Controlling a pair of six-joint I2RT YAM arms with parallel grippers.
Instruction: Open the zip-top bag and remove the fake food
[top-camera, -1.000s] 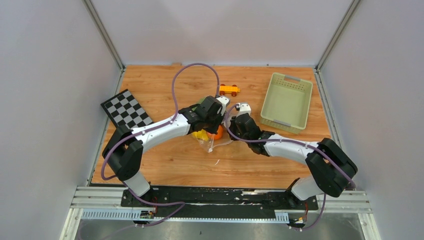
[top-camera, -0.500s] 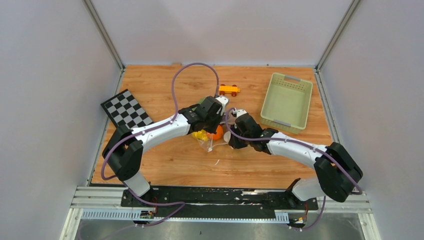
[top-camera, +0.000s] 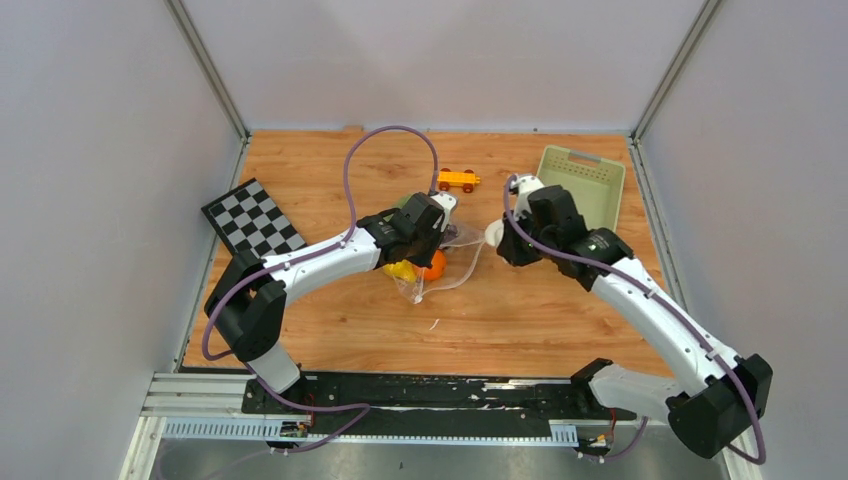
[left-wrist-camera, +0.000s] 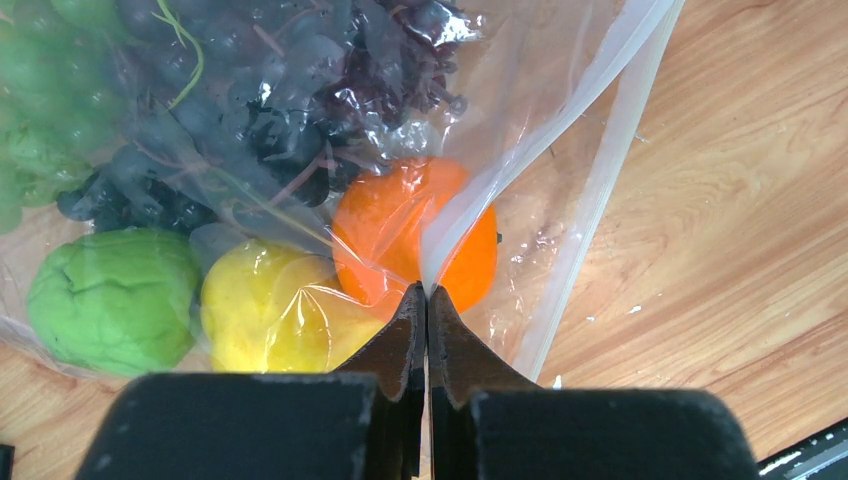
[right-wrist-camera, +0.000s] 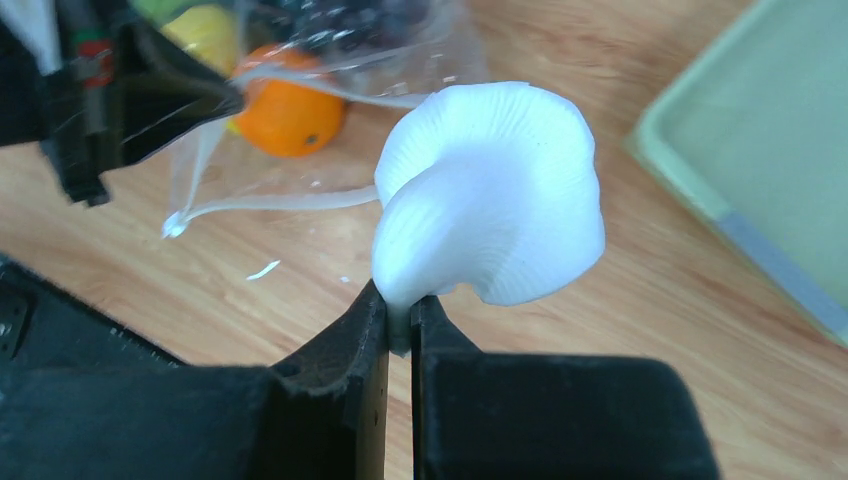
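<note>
Plastic of the clear, crinkly zip-top bag (left-wrist-camera: 560, 90) is clamped between the tightly clenched fingers of the left claw (left-wrist-camera: 427, 295), low in the centre of the left wrist view; one white zip strip runs from that pinch to the upper right corner, and a second strip lies just beside it on the wooden table (top-camera: 520, 310).

Inside the bag, a round orange plastic ball (left-wrist-camera: 415, 235) sits just behind the fingertips; a yellow plastic lemon (left-wrist-camera: 265, 310) touches it on the left; a lumpy green piece (left-wrist-camera: 110, 300) lies at the lower left; a dark purple grape bunch (left-wrist-camera: 290, 90) fills the top of the frame, with more green at the upper left corner.

In the top view the bag rests at the centre of the table under the left claw.

The right claw (right-wrist-camera: 400, 310) is clenched on the stem of a white ribbed plastic mushroom (right-wrist-camera: 495, 190), cap uppermost in the right wrist view; this piece is outside the bag and apart from it, between the bag and a pale green plastic basket (top-camera: 600, 200) at the upper right.

An orange-yellow toy car (top-camera: 458, 180) stands above the bag in the top view; a black-and-white checkerboard (top-camera: 252, 218) lies at the left.
</note>
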